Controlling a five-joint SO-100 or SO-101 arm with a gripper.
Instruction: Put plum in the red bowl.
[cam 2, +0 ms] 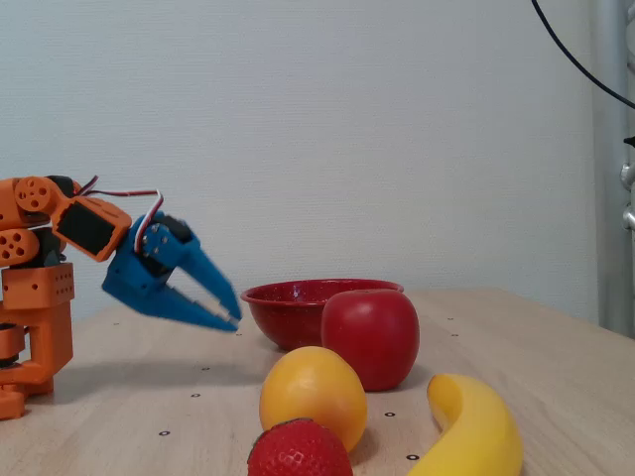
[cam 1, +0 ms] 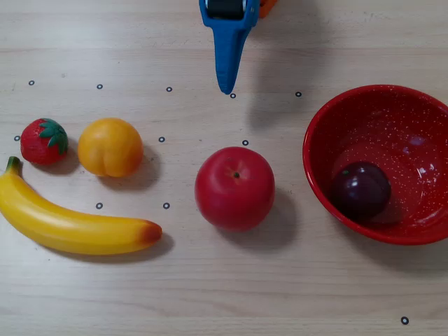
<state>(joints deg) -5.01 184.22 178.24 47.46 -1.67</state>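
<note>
The dark purple plum (cam 1: 360, 190) lies inside the red bowl (cam 1: 316, 126) at the right of the overhead view, on the bowl's floor near its front left wall. In the fixed view the red bowl (cam 2: 286, 309) stands behind the apple, and its wall hides the plum. My blue gripper (cam 1: 227, 88) points down from the top edge of the overhead view, left of the bowl and well apart from it. The fixed view shows the gripper (cam 2: 234, 321) low over the table just left of the bowl, fingertips together, holding nothing.
A red apple (cam 1: 235, 187) sits mid-table, left of the bowl. Further left lie an orange fruit (cam 1: 110, 147), a strawberry (cam 1: 43, 141) and a banana (cam 1: 70, 225). The orange arm base (cam 2: 35, 327) stands at the left of the fixed view.
</note>
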